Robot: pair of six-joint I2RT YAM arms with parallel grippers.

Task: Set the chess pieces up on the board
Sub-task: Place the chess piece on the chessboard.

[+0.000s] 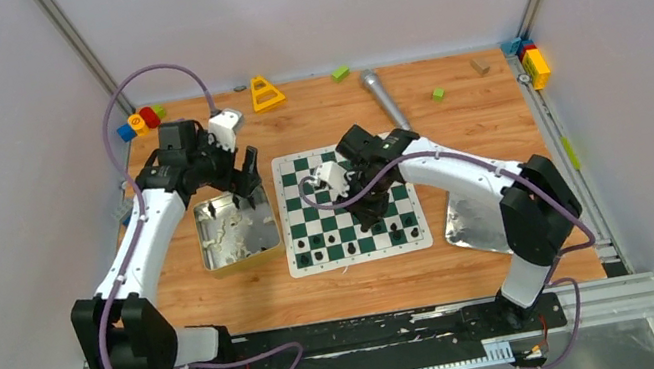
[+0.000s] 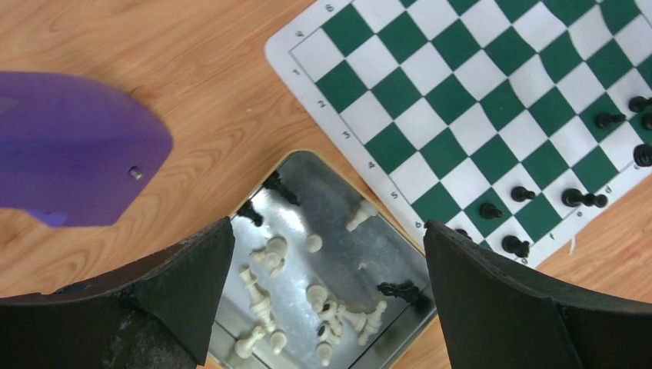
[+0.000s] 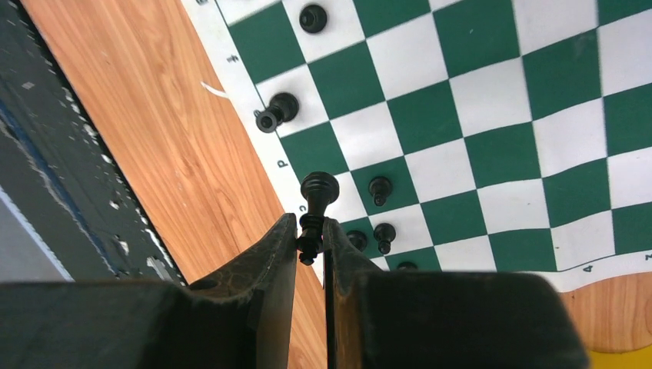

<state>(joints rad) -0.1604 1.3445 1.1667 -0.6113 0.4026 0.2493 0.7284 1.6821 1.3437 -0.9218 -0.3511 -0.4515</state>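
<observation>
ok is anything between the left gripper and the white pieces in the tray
Nothing visible does. The left gripper hangs open over the metal tray, and the white pieces lie uncovered on its floor. A few black pieces lie in the tray too, mostly near its walls.

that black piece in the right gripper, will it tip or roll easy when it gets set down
Probably tippy: the black piece is tall and slim, pinched by the right gripper near one end. Likely rolls once down, though the other black pieces on the board stand upright.
</observation>
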